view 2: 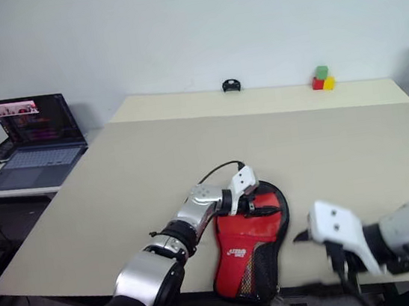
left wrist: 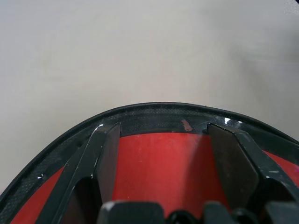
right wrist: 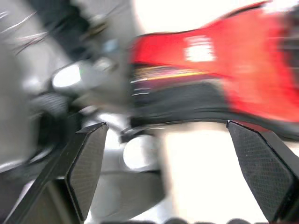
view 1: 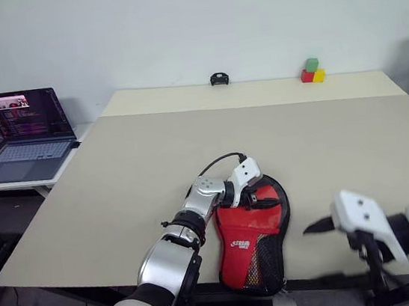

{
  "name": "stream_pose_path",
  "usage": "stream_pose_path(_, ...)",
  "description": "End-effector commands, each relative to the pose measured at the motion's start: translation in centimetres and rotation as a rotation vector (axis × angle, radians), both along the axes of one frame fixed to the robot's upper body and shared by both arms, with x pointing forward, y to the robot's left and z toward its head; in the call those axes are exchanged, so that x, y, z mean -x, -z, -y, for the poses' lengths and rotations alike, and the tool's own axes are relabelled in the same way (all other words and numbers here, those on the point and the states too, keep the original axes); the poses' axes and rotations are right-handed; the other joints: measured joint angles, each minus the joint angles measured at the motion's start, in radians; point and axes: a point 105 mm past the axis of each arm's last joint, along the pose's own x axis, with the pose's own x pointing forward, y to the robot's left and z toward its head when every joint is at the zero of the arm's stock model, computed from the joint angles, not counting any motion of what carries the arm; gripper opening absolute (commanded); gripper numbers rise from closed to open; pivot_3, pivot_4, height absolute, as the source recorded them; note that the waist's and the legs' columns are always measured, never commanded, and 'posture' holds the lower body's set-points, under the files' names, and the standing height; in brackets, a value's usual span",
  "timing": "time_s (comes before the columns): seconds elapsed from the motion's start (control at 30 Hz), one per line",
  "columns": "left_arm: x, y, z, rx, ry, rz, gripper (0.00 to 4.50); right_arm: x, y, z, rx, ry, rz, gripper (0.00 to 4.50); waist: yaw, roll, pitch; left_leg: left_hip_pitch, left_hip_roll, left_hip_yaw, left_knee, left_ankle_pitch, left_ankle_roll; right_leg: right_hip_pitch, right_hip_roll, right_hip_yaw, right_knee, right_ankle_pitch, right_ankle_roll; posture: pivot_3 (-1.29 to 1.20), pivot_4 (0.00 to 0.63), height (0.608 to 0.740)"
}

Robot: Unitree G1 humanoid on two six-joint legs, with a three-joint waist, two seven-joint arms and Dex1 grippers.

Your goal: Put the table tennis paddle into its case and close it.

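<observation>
On the beige worktop (view 1: 152, 152), at its near edge, the case (view 1: 253, 246) lies folded flat, red mesh half uppermost, handle end overhanging toward the robot. The table tennis paddle is judged to be inside, as none lies in sight. The left claw (view 1: 260, 198) rests on the round end, fingers (left wrist: 105, 154) spread, pressing rather than gripping. The right claw (right wrist: 163, 172) hangs beside, released wide, empty. Closure remains unconfirmed.
</observation>
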Motion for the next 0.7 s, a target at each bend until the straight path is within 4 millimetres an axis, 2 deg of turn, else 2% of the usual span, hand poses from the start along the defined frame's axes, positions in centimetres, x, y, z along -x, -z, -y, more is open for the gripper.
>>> stream_pose_path(0.03,-0.1,-0.3,-0.4,0.034,-0.008,0.0,3.24,-2.9,-0.8,1.9,-0.009,0.066,0.094,4.46,-0.001,0.0,0.001,0.0,0.0,0.0,0.0,0.0,0.0,-0.001,0.0,0.0,0.001,0.0,0.0,0.0,0.15,0.74)
stream_pose_path(0.17,-0.3,-1.9,-0.9,0.114,-0.022,0.021,3.24,-7.3,-1.6,3.6,-0.135,0.164,0.233,4.46,-0.013,0.0,0.003,0.0,0.0,0.002,-0.002,0.0,0.0,-0.003,0.001,0.0,0.001,0.0,0.0,0.0,0.15,0.74)
stream_pose_path(0.37,0.3,-3.8,-2.7,0.19,-0.013,0.035,3.24,-10.1,-1.0,3.7,-0.276,0.219,0.217,4.46,-0.027,0.003,0.005,-0.003,0.0,0.004,-0.001,0.0,0.0,-0.007,0.001,0.002,0.003,0.0,0.0,0.0,0.15,0.74)
stream_pose_path(0.57,2.5,-9.5,-7.3,0.27,-0.026,0.15,3.24,-12.3,-1.1,4.5,-0.348,0.304,0.259,4.46,-0.029,0.006,0.007,-0.004,0.002,0.004,-0.001,0.001,-0.001,-0.01,0.001,0.005,0.005,-0.001,-0.002,0.0,0.15,0.74)
stream_pose_path(0.7,3.6,-10.5,-10.5,0.241,-0.135,0.204,3.24,-13.9,-1.8,6.6,-0.36,0.391,0.331,4.46,-0.028,0.007,0.008,-0.004,0.002,0.004,-0.001,0.0,-0.001,-0.01,0.001,0.006,0.005,-0.001,-0.002,0.0,0.15,0.74)
